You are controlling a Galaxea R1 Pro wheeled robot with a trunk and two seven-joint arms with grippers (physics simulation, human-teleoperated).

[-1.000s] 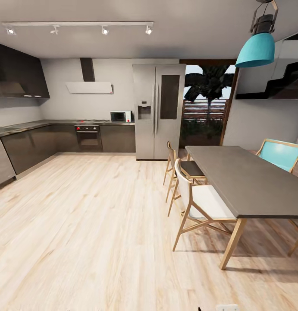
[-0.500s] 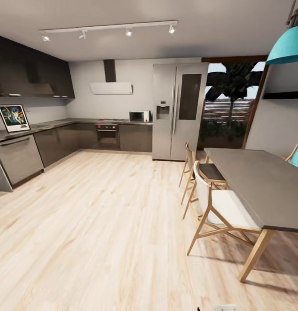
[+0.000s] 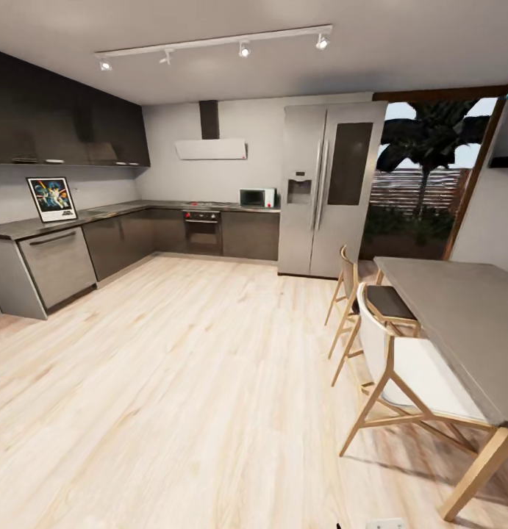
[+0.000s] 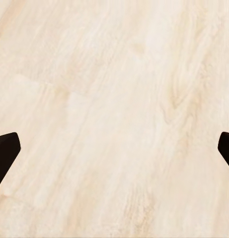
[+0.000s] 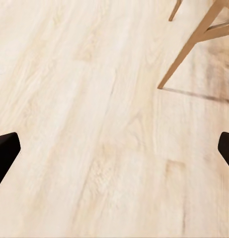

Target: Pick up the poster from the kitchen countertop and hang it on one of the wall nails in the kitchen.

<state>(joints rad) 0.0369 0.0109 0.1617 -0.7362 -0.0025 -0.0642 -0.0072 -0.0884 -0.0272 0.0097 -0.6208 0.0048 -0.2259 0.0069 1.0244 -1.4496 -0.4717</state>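
The poster (image 3: 52, 199) stands upright at the far left of the kitchen, resting on the kitchen countertop (image 3: 99, 215) and leaning against the pale grey wall under the dark upper cabinets (image 3: 66, 117); its lettering at the bottom is too small to read. Below it sits a steel dishwasher front (image 3: 60, 266). Further along the far wall are a built-in oven (image 3: 203, 231), a microwave (image 3: 256, 197), a white extractor hood (image 3: 211, 149) and a tall steel fridge-freezer (image 3: 328, 198). On the right, a grey dining tabletop (image 3: 459, 323) with wooden legs stands with two wooden chairs (image 3: 401, 367) tucked at its near side. Wide light-wood floor (image 3: 180, 382) lies between the robot and the counter. The left gripper (image 4: 114, 153) points down at bare floorboards, its dark fingertips (image 4: 5, 153) at the picture's two edges, jaws spread wide and empty. The right gripper (image 5: 114, 153) hangs likewise over the floor, jaws wide apart and empty, with wooden chair legs (image 5: 193, 44) near it.
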